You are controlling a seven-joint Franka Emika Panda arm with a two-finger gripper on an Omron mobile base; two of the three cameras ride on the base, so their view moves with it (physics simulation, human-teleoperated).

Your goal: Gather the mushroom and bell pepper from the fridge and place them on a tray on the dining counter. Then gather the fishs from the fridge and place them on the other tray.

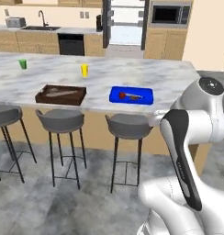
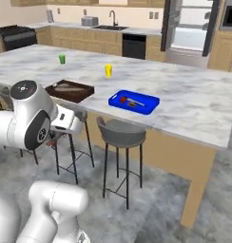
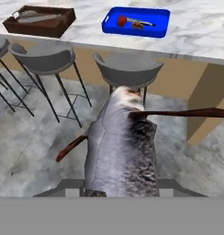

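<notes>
Below the dining counter (image 3: 196, 32), gripper (image 3: 120, 190) clamps a fish (image 3: 123, 147), lengthwise pointing toward it

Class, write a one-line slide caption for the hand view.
Gripper carries a fish toward the brown tray on the dining counter.

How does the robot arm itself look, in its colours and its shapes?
The arm has glossy white rounded shells, thick and tube-like, joined by bulging elbows. A dark grey band runs along one link, and a joint ends in a round dark cap with a small light mark. No cables or lettering are readable.
</notes>
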